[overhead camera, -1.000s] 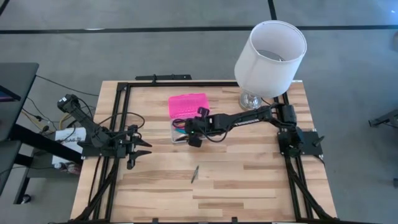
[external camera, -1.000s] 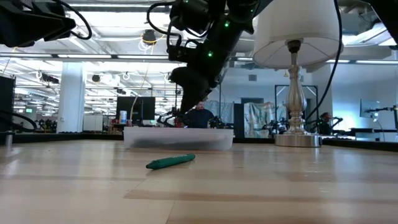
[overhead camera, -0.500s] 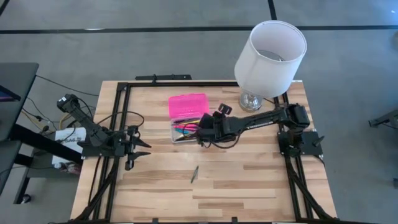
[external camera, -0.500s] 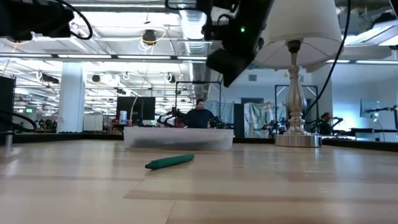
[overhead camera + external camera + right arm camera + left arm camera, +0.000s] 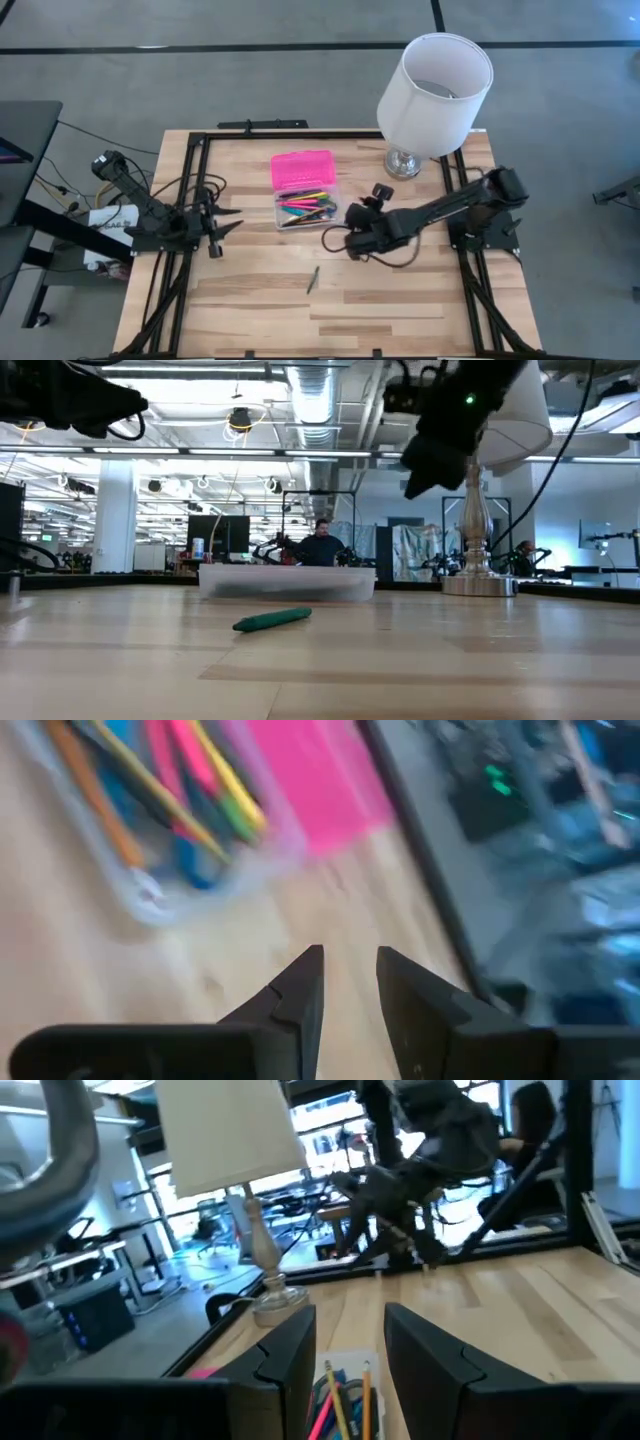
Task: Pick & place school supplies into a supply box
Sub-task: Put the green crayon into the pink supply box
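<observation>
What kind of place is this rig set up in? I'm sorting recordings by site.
Probably a large open robotics lab or workshop: exposed ceiling ducts and strip lights overhead, more workstations with monitors behind the wooden table, and a person seated at one.

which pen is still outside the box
The green pen, lying alone on the bare table; the other pens lie inside the clear supply box.

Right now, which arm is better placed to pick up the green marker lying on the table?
Right. The right gripper hangs open just beside the supply box, close to the green marker. The left gripper waits at the table's left edge.
</observation>
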You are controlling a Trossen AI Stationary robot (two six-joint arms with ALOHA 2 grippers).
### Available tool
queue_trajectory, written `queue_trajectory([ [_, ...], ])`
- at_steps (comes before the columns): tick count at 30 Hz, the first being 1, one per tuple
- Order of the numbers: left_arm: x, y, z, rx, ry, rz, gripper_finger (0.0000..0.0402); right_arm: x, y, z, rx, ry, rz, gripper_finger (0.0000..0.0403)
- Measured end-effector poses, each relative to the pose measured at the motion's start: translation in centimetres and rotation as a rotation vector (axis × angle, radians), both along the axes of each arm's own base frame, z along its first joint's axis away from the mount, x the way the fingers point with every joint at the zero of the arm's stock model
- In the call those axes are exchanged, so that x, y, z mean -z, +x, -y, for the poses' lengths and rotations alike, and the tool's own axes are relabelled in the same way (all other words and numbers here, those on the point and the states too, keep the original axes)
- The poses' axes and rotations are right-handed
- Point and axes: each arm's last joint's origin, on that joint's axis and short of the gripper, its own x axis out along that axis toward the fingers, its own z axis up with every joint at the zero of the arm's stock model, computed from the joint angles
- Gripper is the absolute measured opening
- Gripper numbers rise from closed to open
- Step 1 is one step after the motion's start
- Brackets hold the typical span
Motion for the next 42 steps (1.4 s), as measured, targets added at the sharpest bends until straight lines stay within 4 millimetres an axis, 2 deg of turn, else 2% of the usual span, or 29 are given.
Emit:
queue_trajectory([
  [7, 0.0, 0.0, 0.1, 0.053, -0.021, 0.012, 0.0116, -0.1, -2.9, -0.7, -0.241, 0.118, 0.158, 0.0091],
  [12, 0.0, 0.1, 0.3, 0.112, -0.061, 0.019, 0.0116, 0.2, -4.9, -0.4, -0.452, 0.13, 0.259, 0.0091],
  [18, 1.0, 1.1, 0.6, 0.114, -0.12, -0.045, 0.0116, 0.1, -6.0, 0.5, -0.677, 0.117, 0.46, 0.0091],
  [23, 1.8, 2.6, 0.8, 0.108, -0.156, -0.086, 0.0116, 0.2, -6.4, 1.4, -0.821, 0.111, 0.546, 0.0091],
  [32, 2.1, 6.1, 1.9, 0.17, -0.131, -0.159, 0.0116, 0.6, -6.2, 2.2, -0.829, 0.102, 0.532, 0.0091],
  [38, 1.5, 10.2, 4.2, 0.182, -0.049, -0.272, 0.0116, 0.4, -6.2, 2.2, -0.862, 0.046, 0.526, 0.0091],
  [42, 1.4, 13.2, 5.7, 0.126, -0.02, -0.382, 0.0116, 0.3, -6.2, 2.1, -0.87, 0.033, 0.523, 0.0091],
])
